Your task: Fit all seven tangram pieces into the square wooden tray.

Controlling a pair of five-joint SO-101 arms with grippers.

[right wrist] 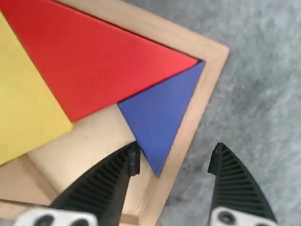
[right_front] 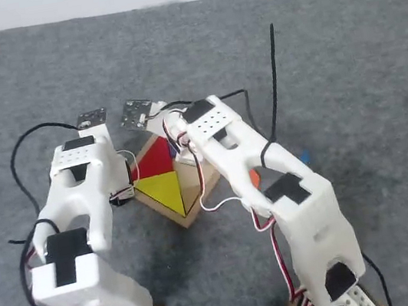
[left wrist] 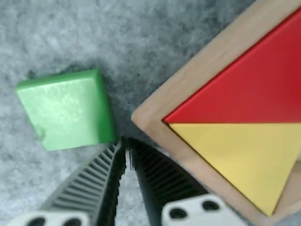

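Note:
The square wooden tray (right_front: 191, 216) lies between the two arms and holds a red triangle (right_front: 156, 157) and a yellow triangle (right_front: 163, 190). In the left wrist view a green square (left wrist: 66, 110) rests on the carpet just off the tray's corner (left wrist: 143, 115). My left gripper (left wrist: 124, 143) is shut and empty, its tips between the square and that corner. In the right wrist view a blue triangle (right wrist: 162, 113) lies in the tray against the rim (right wrist: 207, 89), beside the red triangle (right wrist: 94, 61). My right gripper (right wrist: 176, 155) is open astride that rim, holding nothing.
Grey carpet (right_front: 345, 61) covers the whole table. An orange piece (right_front: 255, 178) peeks out beside the right arm, and a small blue piece (right_front: 303, 158) lies on the carpet further right. Bare wood (right wrist: 89, 150) shows in the tray beside the blue triangle.

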